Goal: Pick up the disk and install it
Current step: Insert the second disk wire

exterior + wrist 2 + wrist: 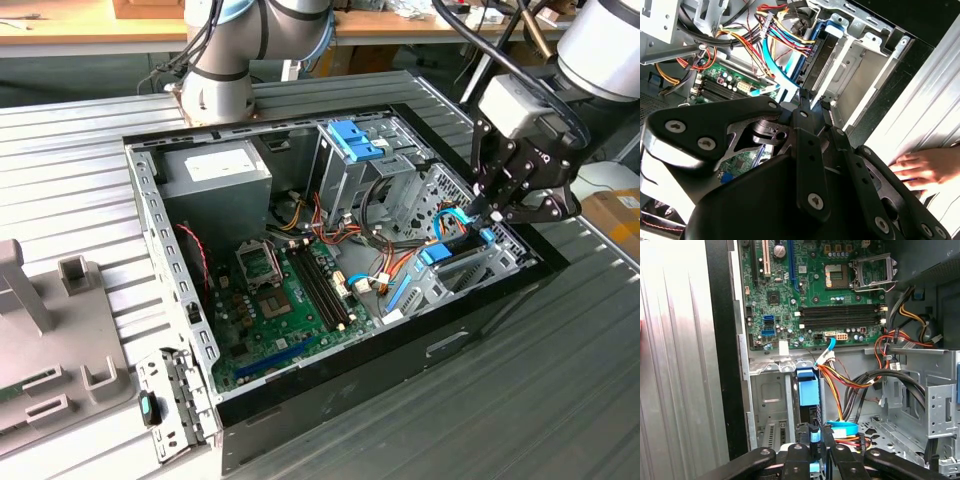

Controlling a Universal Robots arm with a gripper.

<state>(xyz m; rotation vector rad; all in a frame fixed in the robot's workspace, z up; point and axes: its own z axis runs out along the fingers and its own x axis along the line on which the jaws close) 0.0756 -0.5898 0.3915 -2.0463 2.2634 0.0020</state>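
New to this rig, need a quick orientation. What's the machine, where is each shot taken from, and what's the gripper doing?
It is a single robot arm with a gripper, working over an open computer case that lies on its side on a ribbed metal table.

The exterior view is from a camera off the arm and takes in the whole case: green motherboard, grey power supply, tall metal cage.

Both wrist views come from cameras riding on the arm and look past the black gripper links into the case.

The fingers are part open at the disk, which stands on edge in its light blue bracket in the drive bay by the case wall. A person's hand rests on the table in the second wrist view.
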